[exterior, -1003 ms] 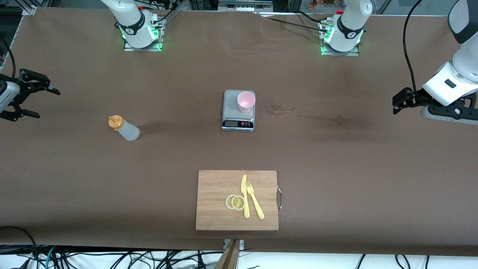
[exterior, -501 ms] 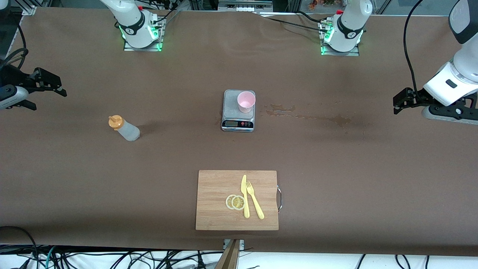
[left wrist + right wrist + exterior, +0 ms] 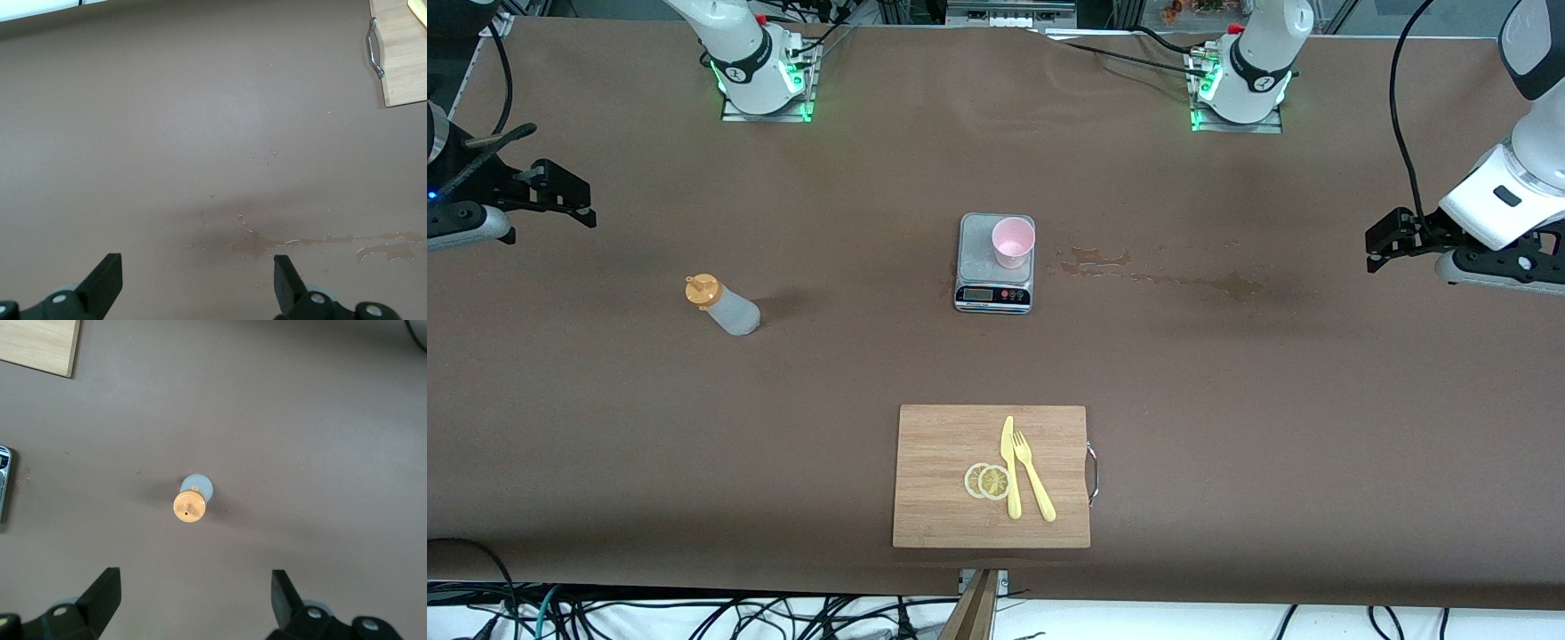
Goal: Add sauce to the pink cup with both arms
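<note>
Two white robot arms hang at opposite table ends, both with fingers spread and empty. The right gripper (image 3: 560, 191) is nearer the upright translucent squeeze bottle with orange nozzle cap (image 3: 725, 306), its long axis vertical. The left gripper (image 3: 1383, 240) waits well apart from the pale pink tapered plastic cup (image 3: 1013, 241) standing on the grey kitchen scale (image 3: 971, 267).

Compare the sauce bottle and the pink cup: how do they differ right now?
The sauce bottle is translucent whitish with an orange nozzle cap; the pink cup is pale pink with an open round rim. The bottle stands on the bare table toward the right arm's end; the cup sits on the grey scale mid-table. The bottle is slightly nearer the front camera than the cup. Both are upright, different in size, and untouched by either gripper.
</note>
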`<state>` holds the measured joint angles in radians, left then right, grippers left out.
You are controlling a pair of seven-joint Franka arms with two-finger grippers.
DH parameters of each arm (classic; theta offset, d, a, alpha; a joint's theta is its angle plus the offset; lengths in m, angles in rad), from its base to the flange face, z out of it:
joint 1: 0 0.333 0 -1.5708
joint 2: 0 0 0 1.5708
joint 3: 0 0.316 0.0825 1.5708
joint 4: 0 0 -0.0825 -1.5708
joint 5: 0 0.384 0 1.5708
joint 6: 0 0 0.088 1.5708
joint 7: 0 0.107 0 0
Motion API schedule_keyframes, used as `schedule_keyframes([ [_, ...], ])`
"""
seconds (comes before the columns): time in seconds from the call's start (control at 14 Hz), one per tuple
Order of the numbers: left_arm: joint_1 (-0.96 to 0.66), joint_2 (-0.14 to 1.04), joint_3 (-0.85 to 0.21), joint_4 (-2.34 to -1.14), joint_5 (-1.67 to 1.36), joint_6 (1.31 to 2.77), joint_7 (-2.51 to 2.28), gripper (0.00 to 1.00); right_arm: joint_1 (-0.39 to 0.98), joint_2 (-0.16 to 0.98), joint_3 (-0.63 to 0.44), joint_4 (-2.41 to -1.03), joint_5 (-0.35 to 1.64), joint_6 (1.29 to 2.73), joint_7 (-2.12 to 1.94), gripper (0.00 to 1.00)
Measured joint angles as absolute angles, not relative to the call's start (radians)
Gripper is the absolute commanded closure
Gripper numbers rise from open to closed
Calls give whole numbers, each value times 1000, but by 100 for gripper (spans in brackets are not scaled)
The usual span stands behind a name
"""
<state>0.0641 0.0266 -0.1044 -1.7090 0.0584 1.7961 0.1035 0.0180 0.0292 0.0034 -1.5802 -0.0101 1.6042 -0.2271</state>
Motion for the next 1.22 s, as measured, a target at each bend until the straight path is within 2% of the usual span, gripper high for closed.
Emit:
schedule_keyframes([
  [0.86,50,33,-131,-1707,53,1778,104,0,14,5,-11,-1576,-10,1571,-210,0],
  [1.22,10,52,-289,-1732,31,1755,-7,0,14,4,-14,-1541,-18,1552,-210,0],
])
